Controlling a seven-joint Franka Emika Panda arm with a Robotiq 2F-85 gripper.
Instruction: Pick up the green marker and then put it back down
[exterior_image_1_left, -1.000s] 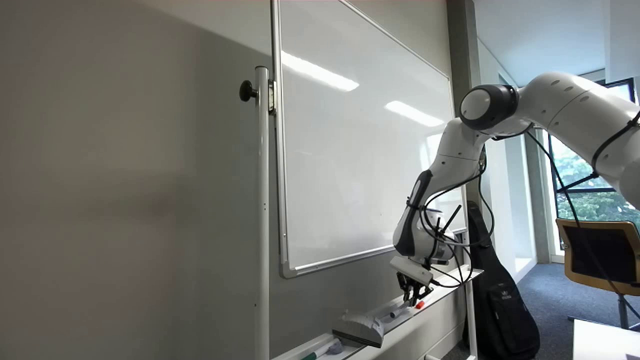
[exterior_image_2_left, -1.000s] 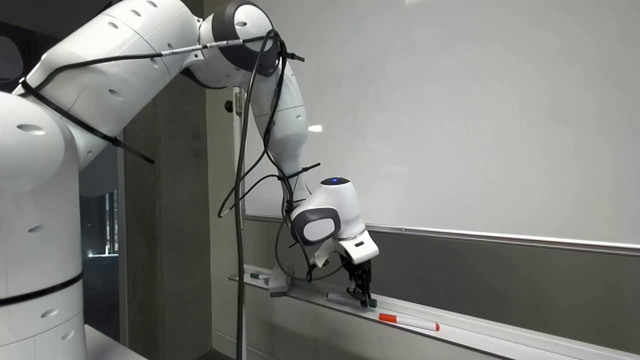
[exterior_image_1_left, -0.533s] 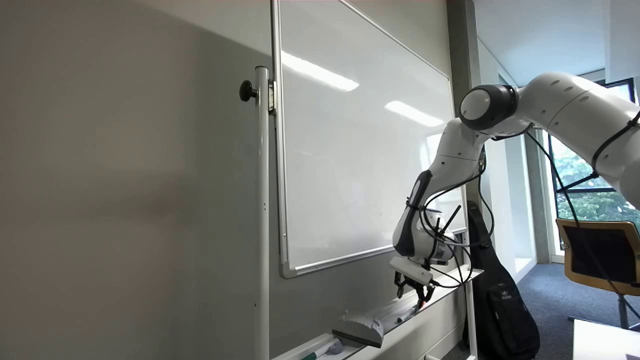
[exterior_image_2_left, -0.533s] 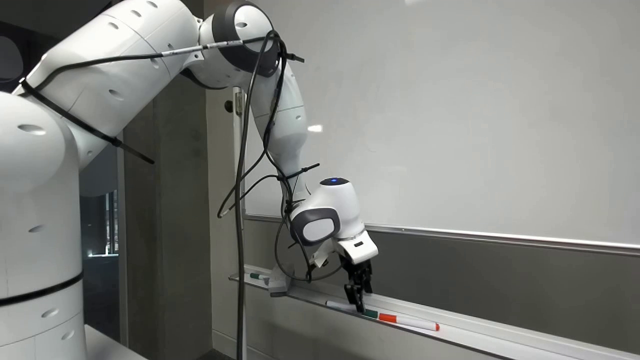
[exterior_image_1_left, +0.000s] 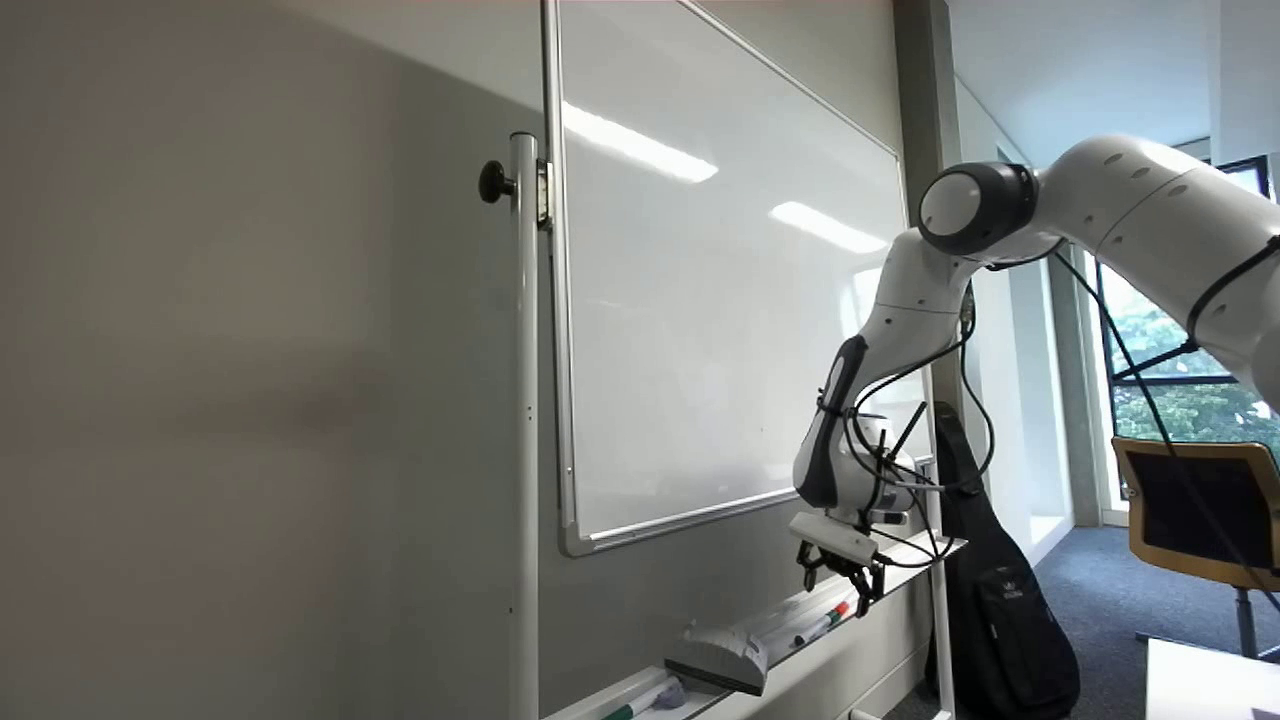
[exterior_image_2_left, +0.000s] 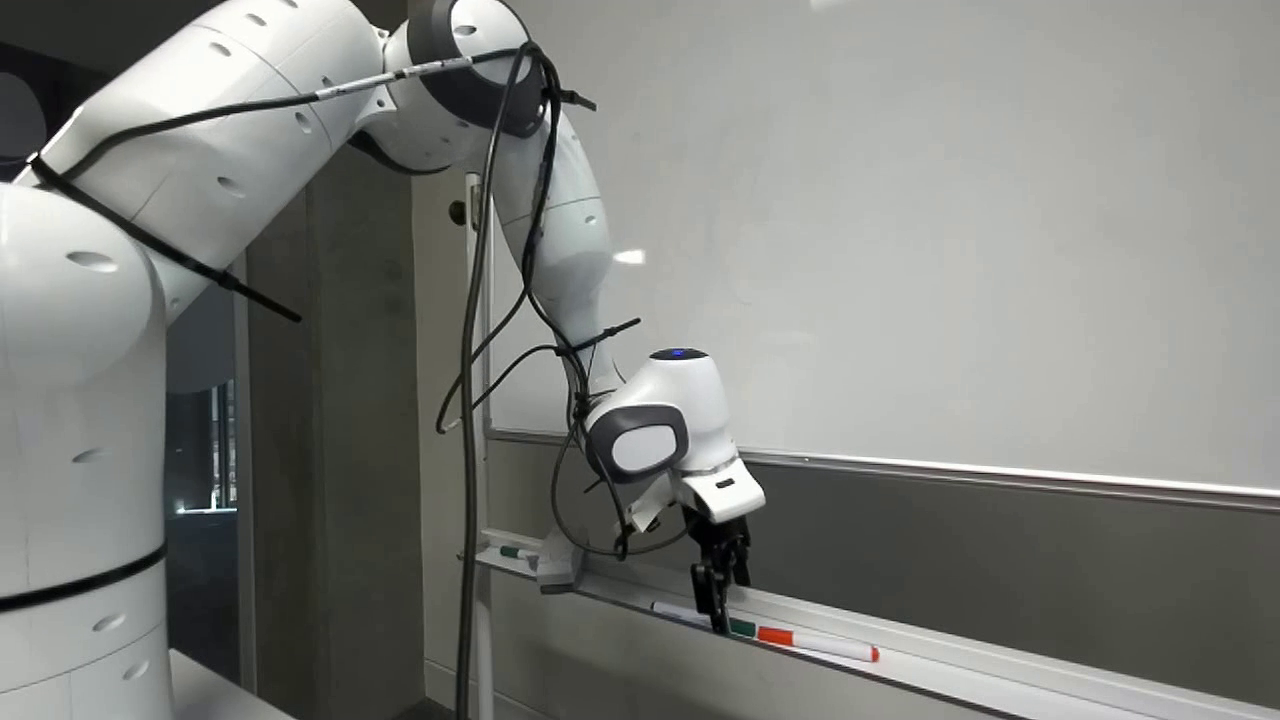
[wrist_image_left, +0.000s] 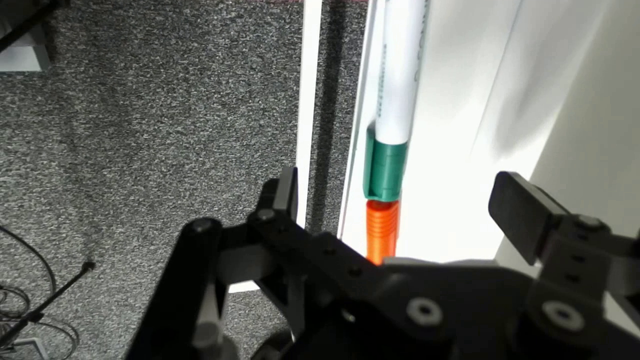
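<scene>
The smooth-barrelled green marker (wrist_image_left: 396, 102) is laid along the white pen tray (wrist_image_left: 450, 200), over which the claw (wrist_image_left: 398, 190) is spread wide, nothing gripped. Ridges on the orange cap (wrist_image_left: 382, 227) are revealed only by the wrist view.

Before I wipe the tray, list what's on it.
A green marker, an orange marker, an eraser, a second green-capped marker and, by it, something grey, unclear. What the eraser covers is hidden.
</scene>
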